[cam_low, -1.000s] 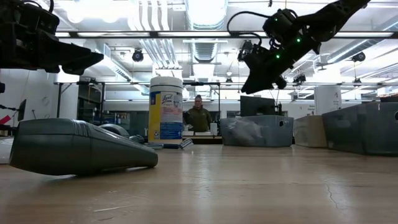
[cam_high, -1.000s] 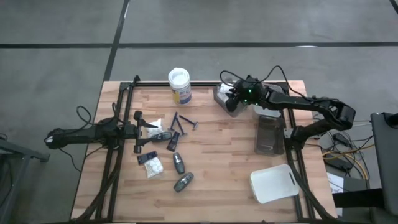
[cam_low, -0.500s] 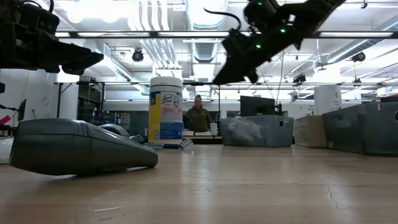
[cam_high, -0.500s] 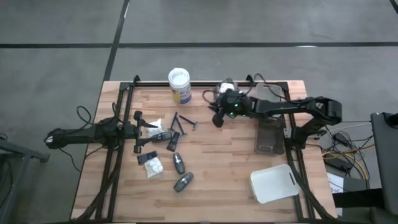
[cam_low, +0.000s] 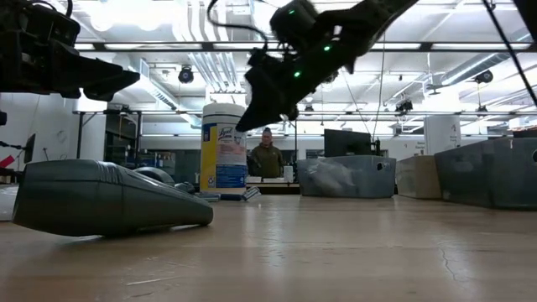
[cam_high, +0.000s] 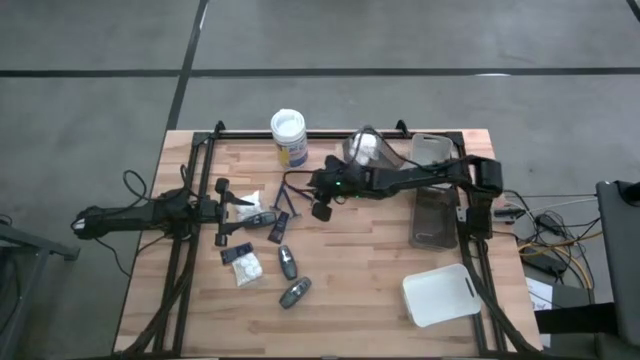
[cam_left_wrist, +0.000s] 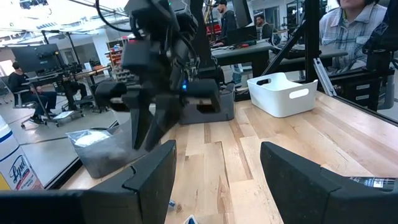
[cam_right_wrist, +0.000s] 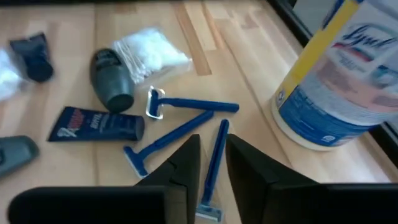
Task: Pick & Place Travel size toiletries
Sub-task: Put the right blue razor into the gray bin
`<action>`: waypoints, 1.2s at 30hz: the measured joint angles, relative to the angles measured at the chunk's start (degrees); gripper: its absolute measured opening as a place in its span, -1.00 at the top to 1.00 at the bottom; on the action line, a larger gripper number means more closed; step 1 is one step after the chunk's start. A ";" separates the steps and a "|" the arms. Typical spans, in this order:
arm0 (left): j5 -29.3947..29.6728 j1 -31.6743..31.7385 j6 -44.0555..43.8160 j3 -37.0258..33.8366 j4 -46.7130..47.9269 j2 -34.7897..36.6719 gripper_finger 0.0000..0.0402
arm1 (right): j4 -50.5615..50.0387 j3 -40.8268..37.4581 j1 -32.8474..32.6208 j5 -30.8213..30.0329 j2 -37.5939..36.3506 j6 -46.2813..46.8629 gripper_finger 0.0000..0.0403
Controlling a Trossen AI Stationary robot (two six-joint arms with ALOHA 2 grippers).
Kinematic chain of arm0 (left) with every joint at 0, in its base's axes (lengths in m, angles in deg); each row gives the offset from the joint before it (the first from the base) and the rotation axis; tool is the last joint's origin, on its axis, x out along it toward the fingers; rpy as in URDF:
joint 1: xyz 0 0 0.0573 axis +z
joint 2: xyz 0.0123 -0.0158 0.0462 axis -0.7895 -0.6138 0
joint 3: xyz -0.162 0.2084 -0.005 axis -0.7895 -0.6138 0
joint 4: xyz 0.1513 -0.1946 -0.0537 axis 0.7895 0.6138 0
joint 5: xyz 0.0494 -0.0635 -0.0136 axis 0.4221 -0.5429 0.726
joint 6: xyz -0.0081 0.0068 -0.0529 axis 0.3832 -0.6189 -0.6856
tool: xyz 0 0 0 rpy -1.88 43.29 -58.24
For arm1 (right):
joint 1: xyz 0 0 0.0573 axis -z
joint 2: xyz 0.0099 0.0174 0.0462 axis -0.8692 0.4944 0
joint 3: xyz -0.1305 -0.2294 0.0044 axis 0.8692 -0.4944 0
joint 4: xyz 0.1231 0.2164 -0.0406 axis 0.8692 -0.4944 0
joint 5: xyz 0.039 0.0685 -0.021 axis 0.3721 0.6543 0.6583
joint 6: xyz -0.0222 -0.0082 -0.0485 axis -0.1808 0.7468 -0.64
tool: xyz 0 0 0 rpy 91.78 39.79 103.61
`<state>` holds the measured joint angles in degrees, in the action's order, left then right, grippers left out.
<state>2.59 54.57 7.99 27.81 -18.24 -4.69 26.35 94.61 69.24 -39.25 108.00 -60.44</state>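
Jaws of the right gripper point(cam_right_wrist: 211, 163) stand nearly closed and empty above three slim blue plastic razors point(cam_right_wrist: 186, 124); widen them, straddle one handle crosswise, then descend to the desk point(cam_high: 370, 250).

Grey concrete floor point(cam_high: 420, 40) around wooden table point(cam_high: 360, 260), dark seams crossing it. Beyond table: open workshop, white ceiling point(cam_low: 210, 50) with ducts and bright strip lights. Desks, monitor point(cam_left_wrist: 34, 59), seated people point(cam_left_wrist: 354, 25) in background. One person point(cam_low: 268, 158) stands far behind.
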 joint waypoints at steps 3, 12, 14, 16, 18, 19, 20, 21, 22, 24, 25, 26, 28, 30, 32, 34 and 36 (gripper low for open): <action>-0.01 -0.01 0.00 0.00 -0.01 0.00 -0.19 | -2.49 3.19 0.04 -0.03 2.76 -0.06 0.44; 0.00 0.00 0.00 0.00 0.00 -0.02 -0.19 | -4.11 7.42 0.12 -0.20 10.56 -1.06 0.13; 0.00 -0.01 0.00 0.00 -0.01 -0.02 -0.19 | -3.92 7.88 0.29 -0.19 11.75 -1.06 0.10; -0.02 0.00 0.00 0.00 0.00 -0.02 -0.19 | -3.81 8.34 0.59 -0.22 12.62 -0.98 0.08; 0.00 -0.01 0.00 0.00 -0.01 -0.02 -0.19 | -3.85 8.55 1.02 -0.24 13.19 -0.74 0.07; -0.01 -0.01 0.00 0.00 -0.01 -0.02 -0.19 | -3.81 8.55 1.22 -0.26 13.43 -0.74 0.07; -0.02 -0.01 0.00 0.00 -0.02 -0.02 -0.19 | -3.77 8.53 1.42 -0.29 13.70 -0.73 0.07; -0.01 -0.01 0.00 0.00 -0.01 -0.02 -0.19 | -3.78 8.45 1.67 -0.27 13.80 -0.60 0.07; 0.00 0.00 0.00 0.00 0.00 -0.02 -0.19 | -3.87 8.24 1.93 -0.25 13.80 -0.25 0.08; -0.02 -0.02 0.00 0.00 0.00 -0.02 -0.19 | -3.80 7.85 2.32 -0.22 13.80 0.61 0.11; 0.00 0.00 0.00 0.00 0.00 -0.02 -0.19 | -3.77 7.66 2.54 -0.22 13.80 1.05 0.12; 0.00 -0.02 0.00 0.00 -0.02 -0.02 -0.19 | -3.82 7.44 2.65 -0.20 13.80 1.51 0.13; 0.00 -0.02 0.00 0.00 0.00 -0.02 -0.19 | -3.94 7.13 2.75 -0.20 13.80 2.48 0.16; -0.02 0.00 0.00 0.00 0.00 -0.02 -0.19 | -4.01 7.00 2.70 -0.18 13.80 2.56 0.19; 0.00 0.00 0.00 0.00 0.00 -0.02 -0.19 | -3.85 6.82 2.64 -0.17 13.95 2.58 0.22; 0.00 0.00 0.00 0.00 0.00 -0.02 -0.19 | -3.91 6.80 2.64 -0.13 14.50 2.68 0.24; 0.00 -0.01 0.00 0.00 -0.01 -0.02 -0.19 | -4.38 6.69 2.66 -0.13 14.95 2.75 0.27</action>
<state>2.59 54.56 7.99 27.81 -18.25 -4.71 21.97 101.30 71.90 -39.38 122.95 -57.69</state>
